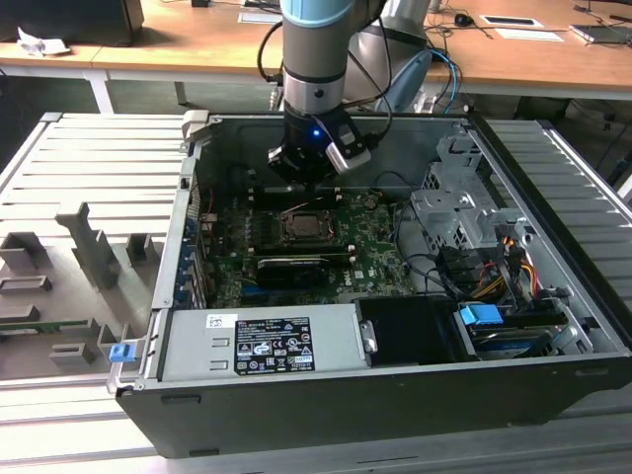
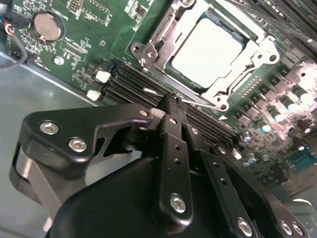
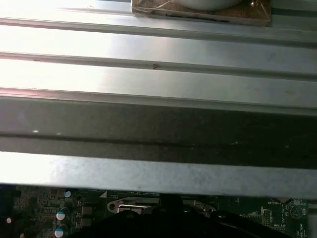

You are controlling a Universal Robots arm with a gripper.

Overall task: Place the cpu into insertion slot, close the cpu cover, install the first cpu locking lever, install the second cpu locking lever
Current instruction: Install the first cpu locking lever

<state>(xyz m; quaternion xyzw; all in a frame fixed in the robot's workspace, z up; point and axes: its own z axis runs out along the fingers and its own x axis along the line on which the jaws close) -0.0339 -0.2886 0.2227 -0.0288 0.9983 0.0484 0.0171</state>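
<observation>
The gripper [image 2: 171,101], fingers pressed together on nothing, is poised just beside the memory slots [image 2: 130,83]. Beyond its tips, the cpu [image 2: 208,49] is seated in the insertion slot [image 2: 174,59], framed by the cpu cover [image 2: 257,49].

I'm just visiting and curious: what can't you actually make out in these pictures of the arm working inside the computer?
- Gripper fingertips: in the second wrist view they close to a thin edge; anything held is not discernible.
- Cpu: its near corner lies under the cpu cover.
- Insertion slot: too small in the exterior view to judge the levers.
- Green board: the case wall hides most in the first wrist view.
</observation>
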